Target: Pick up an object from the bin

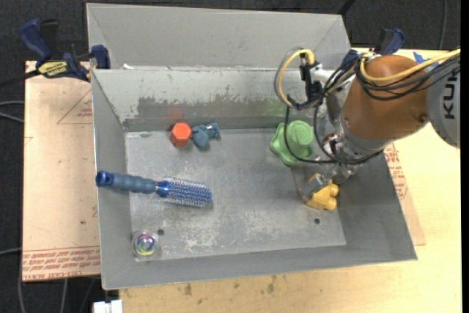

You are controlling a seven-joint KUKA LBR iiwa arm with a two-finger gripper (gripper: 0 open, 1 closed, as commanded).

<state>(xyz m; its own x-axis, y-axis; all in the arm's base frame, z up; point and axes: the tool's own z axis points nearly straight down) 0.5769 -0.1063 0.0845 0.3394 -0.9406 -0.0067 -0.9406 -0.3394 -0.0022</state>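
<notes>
at right of bin (220,40), pincer (327,184) over yellow object (323,198), grip unclear; green thing (288,140) half hidden.

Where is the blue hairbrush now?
The hairbrush lies left in the bin, handle toward the left wall, between the orange piece above and the shiny ball below.

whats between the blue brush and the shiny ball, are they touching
Apart. The camera view shows bare grey bin floor between the blue brush and the shiny ball lying nearer the front wall.
</notes>
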